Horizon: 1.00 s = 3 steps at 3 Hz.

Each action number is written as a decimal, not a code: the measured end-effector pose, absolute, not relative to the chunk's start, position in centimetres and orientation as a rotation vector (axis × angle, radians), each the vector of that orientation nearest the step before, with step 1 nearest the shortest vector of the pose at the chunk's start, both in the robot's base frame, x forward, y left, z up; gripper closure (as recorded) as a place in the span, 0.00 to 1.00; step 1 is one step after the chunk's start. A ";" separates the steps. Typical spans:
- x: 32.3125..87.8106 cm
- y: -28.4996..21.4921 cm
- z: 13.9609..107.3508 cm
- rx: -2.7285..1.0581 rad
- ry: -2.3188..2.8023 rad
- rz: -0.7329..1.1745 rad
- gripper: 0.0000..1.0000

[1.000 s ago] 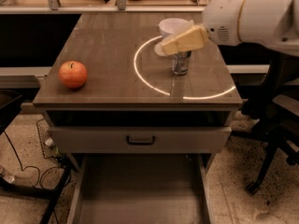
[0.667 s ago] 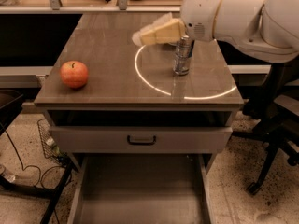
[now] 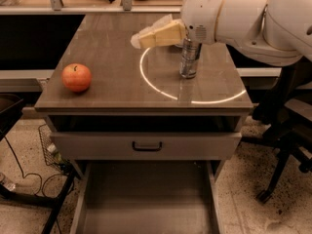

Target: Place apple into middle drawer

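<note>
The red-orange apple (image 3: 76,77) sits on the wooden tabletop (image 3: 112,48) near its left front edge. My gripper (image 3: 142,38) hangs above the back middle of the tabletop at the end of the white arm, pointing left, well right of and behind the apple and holding nothing. The middle drawer (image 3: 146,201) is pulled out below the table's front, showing a plain grey floor with low side walls and nothing in it.
A silver can (image 3: 189,57) stands upright right of centre, just below my arm, inside a bright ring of light. A grey drawer front with a dark loop handle (image 3: 146,146) is above the open drawer. A black chair base (image 3: 287,145) stands right; cables (image 3: 29,184) lie left.
My arm has swung left across the tabletop, from over the can to left of it, closer to the apple. The apple, can and drawer have not moved.
</note>
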<state>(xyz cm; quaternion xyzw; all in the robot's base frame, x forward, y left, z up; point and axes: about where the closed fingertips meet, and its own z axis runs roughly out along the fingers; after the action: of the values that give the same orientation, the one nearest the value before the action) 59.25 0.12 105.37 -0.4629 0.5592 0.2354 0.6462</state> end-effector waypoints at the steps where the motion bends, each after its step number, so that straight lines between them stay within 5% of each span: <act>1: 60.0 2.3 103.9 -1.088 1.302 0.562 0.00; 3: 61.9 10.3 97.7 -1.192 1.398 0.662 0.00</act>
<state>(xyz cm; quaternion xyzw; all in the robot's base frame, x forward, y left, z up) 61.93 10.26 97.65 -0.5057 0.5930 0.2811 0.5600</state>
